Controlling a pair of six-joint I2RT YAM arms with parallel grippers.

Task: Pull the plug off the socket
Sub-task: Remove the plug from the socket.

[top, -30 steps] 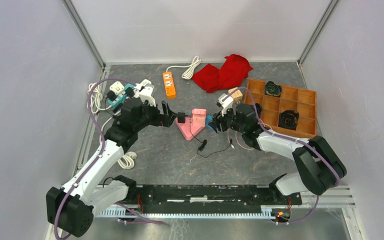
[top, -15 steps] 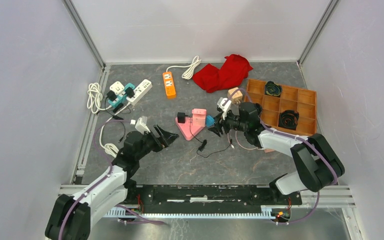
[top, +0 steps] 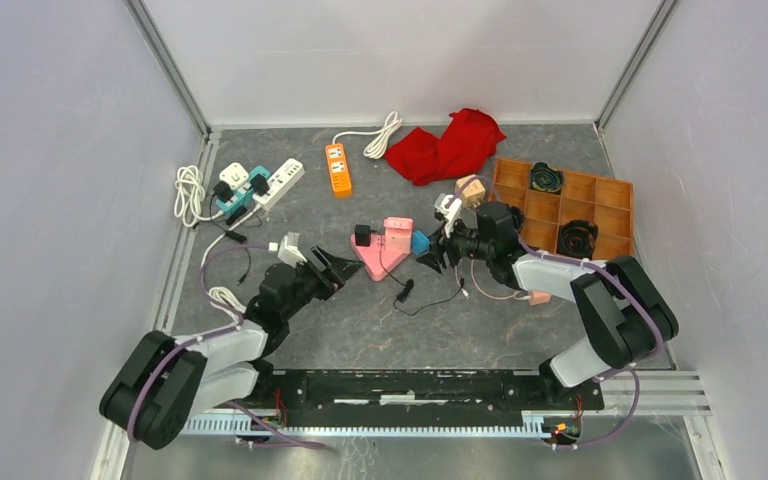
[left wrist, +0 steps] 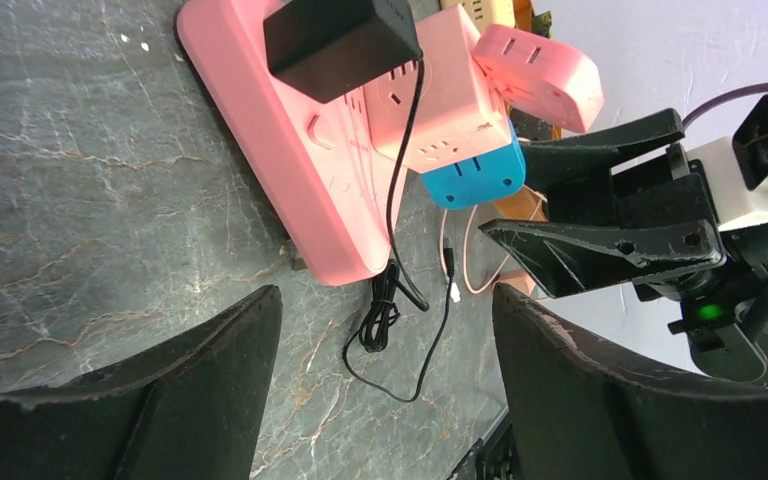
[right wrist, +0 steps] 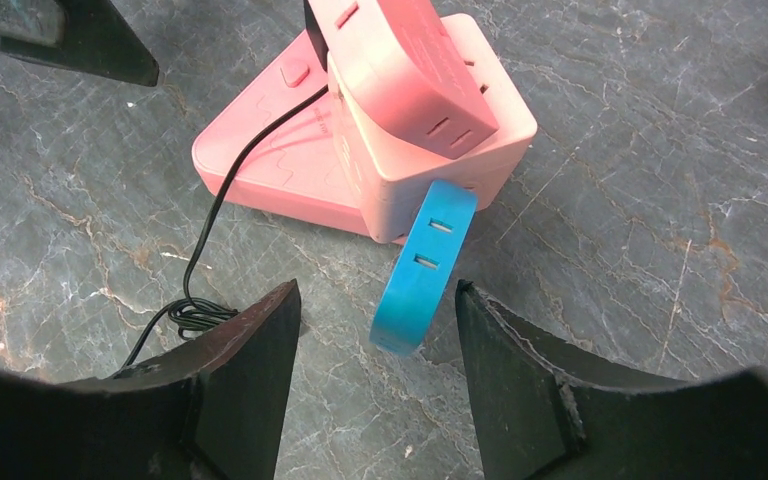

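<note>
L claw (left wrist: 380, 330): jaws apart, nothing btwn them, low over the table (left wrist: 110, 250) and aimed at the pink socket block (left wrist: 290, 150). It's near the block but not touching. R claw (right wrist: 372, 300): also spread and empty, w/ the blue adapter (right wrist: 420, 270) just ahead of its fingertips; no contact that you can see. The black plug (left wrist: 340, 40) sits seated in the block's sloped face at the L-claw end. Its thin black cable (left wrist: 400, 200) runs down the face to a loose coil on the table.

Handling, as a guess: the blue adapter is a small rigid plastic box, light and smooth-sided, so it'll likely slip if you pinch a corner. Take it across its two flat sides, close to the block. The block looks light too & will prob. lift or slide w/ the adapter. You'll want the L claw bracing the block while R pulls straight out along the prongs.
</note>
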